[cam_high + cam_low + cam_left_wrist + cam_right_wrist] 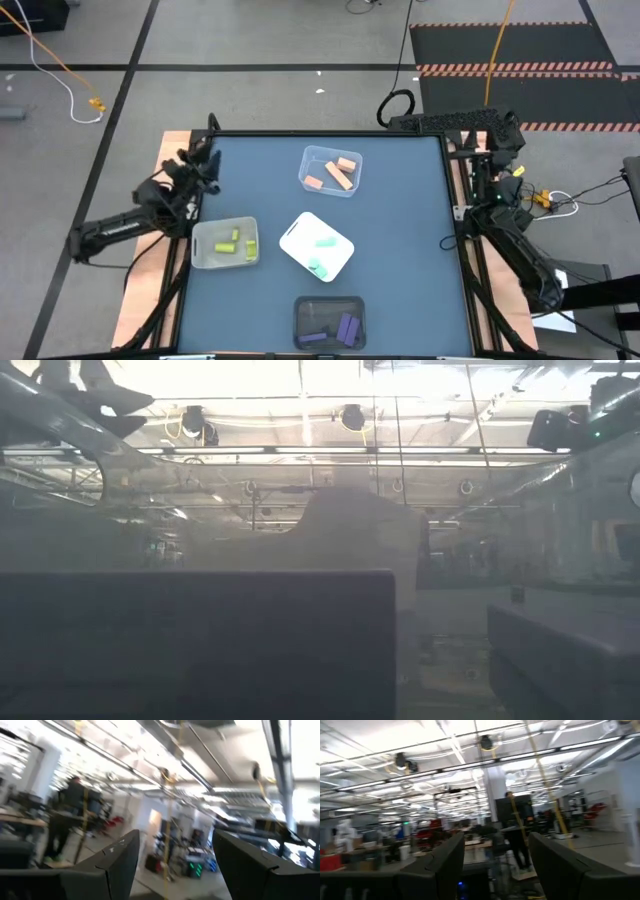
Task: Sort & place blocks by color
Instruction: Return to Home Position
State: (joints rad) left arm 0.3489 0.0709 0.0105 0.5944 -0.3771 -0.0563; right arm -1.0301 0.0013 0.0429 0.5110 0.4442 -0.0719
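In the high view, all the blocks lie inside four bins on the blue table. Salmon-orange blocks (338, 172) rest in the clear far bin (312, 158). Yellow-green blocks (236, 243) sit in the left bin (204, 250). Mint-teal blocks (320, 255) lie in the tilted white bin (298, 234), and purple blocks (340, 328) in the dark near bin (310, 308). My left gripper (175, 870) is open, raised at the table's left edge (203, 160), with nothing between its fingers. My right gripper (495, 870) is open at the table's far right corner (502, 140), with nothing between its fingers.
Both wrist views look out level into the room, where a person (70, 815) stands beyond the table's far side. In the low view, bin walls (200, 640) fill the near field. Bare table (410, 230) lies right of the bins.
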